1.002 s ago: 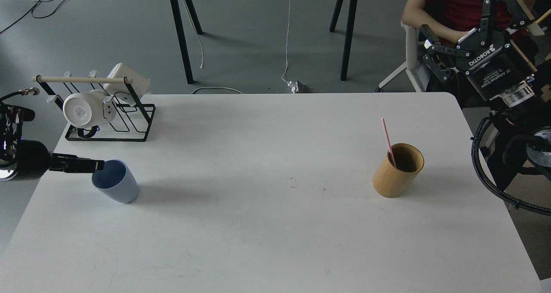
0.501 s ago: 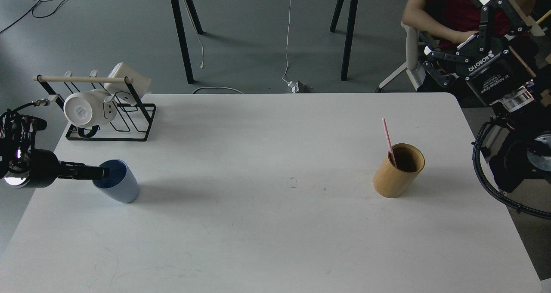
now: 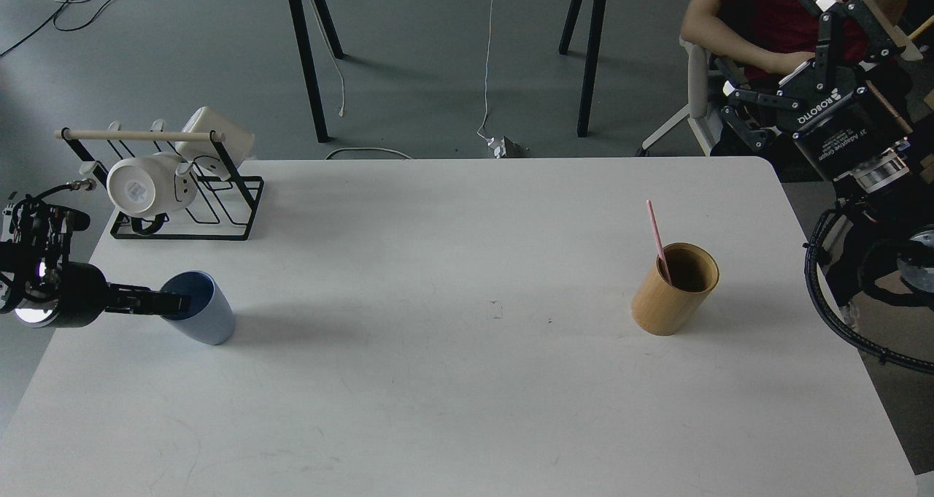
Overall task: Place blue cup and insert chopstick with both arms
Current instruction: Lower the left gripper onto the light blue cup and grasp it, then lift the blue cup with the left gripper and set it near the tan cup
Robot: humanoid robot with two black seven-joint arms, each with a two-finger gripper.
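The blue cup (image 3: 206, 314) stands upright on the white table (image 3: 452, 395) at the left. My left gripper (image 3: 174, 304) points steeply down at the left, and its tip reaches over the cup's near rim into the mouth. It shows as one dark bar, so its fingers cannot be told apart. The pink chopstick (image 3: 656, 236) leans in the tan wooden cylinder (image 3: 673, 293) at the right. My right gripper (image 3: 778, 46) is raised off the table's far right corner, open wide and empty.
A black rack (image 3: 182, 205) with a pale dowel and white mugs (image 3: 142, 185) stands at the back left, just behind the cup. A seated person in a red shirt (image 3: 759, 8) is behind my right gripper. Black table legs stand beyond.
My left gripper has moved mainly down, from the cup's left rim to over its mouth. My right gripper has stayed almost still. The cup and chopstick have not moved.
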